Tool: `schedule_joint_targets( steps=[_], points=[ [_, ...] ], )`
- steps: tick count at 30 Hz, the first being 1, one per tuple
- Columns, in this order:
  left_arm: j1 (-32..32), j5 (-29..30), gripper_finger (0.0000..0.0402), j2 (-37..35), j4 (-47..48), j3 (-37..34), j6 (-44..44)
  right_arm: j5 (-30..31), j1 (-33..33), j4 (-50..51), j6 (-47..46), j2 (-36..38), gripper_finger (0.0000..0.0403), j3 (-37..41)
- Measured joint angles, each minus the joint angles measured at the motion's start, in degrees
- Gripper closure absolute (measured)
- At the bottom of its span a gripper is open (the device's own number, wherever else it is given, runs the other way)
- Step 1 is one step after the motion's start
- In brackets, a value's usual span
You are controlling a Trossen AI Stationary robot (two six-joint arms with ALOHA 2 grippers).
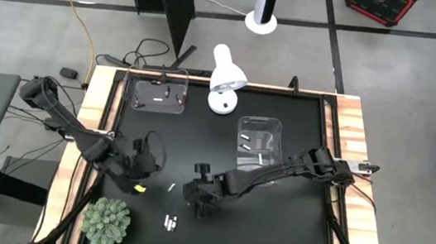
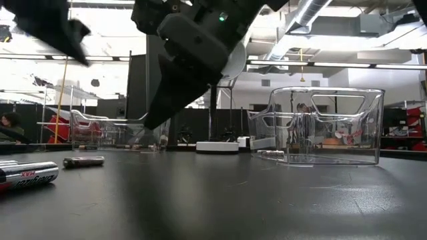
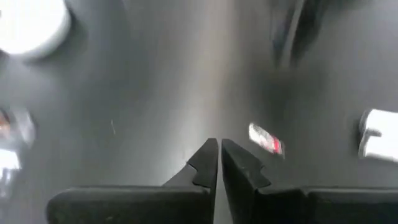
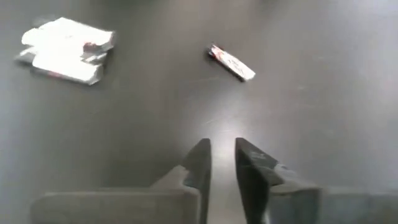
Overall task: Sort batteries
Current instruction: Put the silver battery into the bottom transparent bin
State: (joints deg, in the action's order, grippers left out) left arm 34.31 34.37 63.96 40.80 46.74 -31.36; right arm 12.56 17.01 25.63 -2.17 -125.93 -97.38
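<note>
Your black table (image 1: 288, 231) holds two clear bins (image 1: 157, 94) at the far side, a white lamp (image 1: 226, 78), a green plant (image 1: 107, 222) near left, and loose batteries (image 1: 170, 222).

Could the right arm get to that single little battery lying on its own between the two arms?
Probably yes. The right end effector hangs just above the black table, fingers slightly parted, and the lone battery lies on bare surface a short way ahead. Nothing stands between them; the left end effector sits off to the side.
</note>
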Motion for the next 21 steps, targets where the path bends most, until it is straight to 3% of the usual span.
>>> schedule_joint_targets(
  steps=[5,10,16,21],
  points=[
    [-3.2,-10.3,0.036,7.7,7.0,0.0,-3.6,0.0,-1.4,-1.3,-0.4,0.2,0.0273,0.0],
    [-3.3,-11.9,0.034,16.5,5.9,0.0,3.3,0.0,-1.8,-1.5,-0.4,0.2,0.0258,0.0],
    [-4.0,-19.0,0.0329,25.8,3.6,0.0,8.1,0.0,-1.7,-1.5,-0.4,0.2,0.0257,0.0],
    [-4.8,-19.4,0.033,29.2,1.0,0.3,9.8,0.0,-1.7,-1.6,-0.5,0.2,0.0257,0.0]
  ],
)
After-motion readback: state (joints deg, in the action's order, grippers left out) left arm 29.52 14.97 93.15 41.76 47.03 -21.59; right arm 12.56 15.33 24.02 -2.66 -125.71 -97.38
